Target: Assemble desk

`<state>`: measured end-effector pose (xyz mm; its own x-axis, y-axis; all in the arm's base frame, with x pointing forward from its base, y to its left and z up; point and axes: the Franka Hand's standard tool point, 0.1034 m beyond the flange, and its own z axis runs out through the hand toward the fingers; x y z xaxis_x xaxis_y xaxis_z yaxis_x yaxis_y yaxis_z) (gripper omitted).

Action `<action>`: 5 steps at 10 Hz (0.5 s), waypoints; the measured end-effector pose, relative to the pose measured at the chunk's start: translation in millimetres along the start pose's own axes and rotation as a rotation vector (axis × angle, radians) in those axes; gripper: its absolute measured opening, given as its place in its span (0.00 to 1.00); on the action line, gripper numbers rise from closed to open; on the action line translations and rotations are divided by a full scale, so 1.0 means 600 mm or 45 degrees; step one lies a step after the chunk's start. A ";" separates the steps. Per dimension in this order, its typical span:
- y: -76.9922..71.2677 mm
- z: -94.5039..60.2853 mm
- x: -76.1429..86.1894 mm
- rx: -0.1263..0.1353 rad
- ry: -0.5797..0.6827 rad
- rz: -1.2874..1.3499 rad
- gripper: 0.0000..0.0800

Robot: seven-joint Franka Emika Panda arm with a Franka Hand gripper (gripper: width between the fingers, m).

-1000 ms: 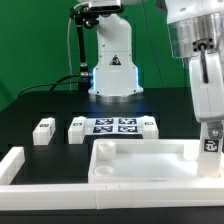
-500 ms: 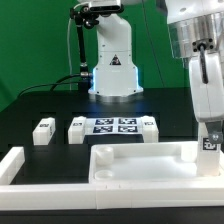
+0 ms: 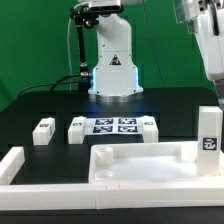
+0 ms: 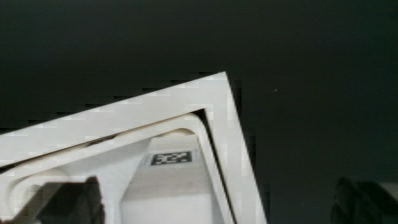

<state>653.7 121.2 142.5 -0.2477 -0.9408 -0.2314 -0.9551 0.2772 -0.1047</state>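
Note:
The white desk tabletop (image 3: pixel 140 163) lies rim up at the front of the black table. One white leg block (image 3: pixel 208 135) with a square tag stands upright in its corner at the exterior view's right. Two loose leg blocks (image 3: pixel 42 131) (image 3: pixel 76 129) lie further back at the left. The arm (image 3: pixel 205 40) is raised at the upper right, and its fingers are partly in that view. In the wrist view the gripper (image 4: pixel 214 205) is open and empty, its dark fingers (image 4: pixel 63 205) spread wide above the tabletop corner (image 4: pixel 210 95) and the tagged leg (image 4: pixel 173 158).
The marker board (image 3: pixel 113 125) lies mid-table with another small white block (image 3: pixel 150 126) at its right end. Long white border rails run along the left (image 3: pixel 12 165) and front (image 3: pixel 100 197). The robot base (image 3: pixel 112 65) stands at the back.
The gripper has let go of the leg block and risen up and away. The leg stays standing in the tabletop's right corner.

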 end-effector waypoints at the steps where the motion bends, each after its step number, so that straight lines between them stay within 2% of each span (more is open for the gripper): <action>1: 0.003 0.006 0.001 -0.006 0.003 -0.005 0.81; 5: 0.003 0.006 0.001 -0.007 0.003 -0.014 0.81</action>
<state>652.4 122.1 138.5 -0.2375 -0.9443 -0.2276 -0.9586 0.2658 -0.1023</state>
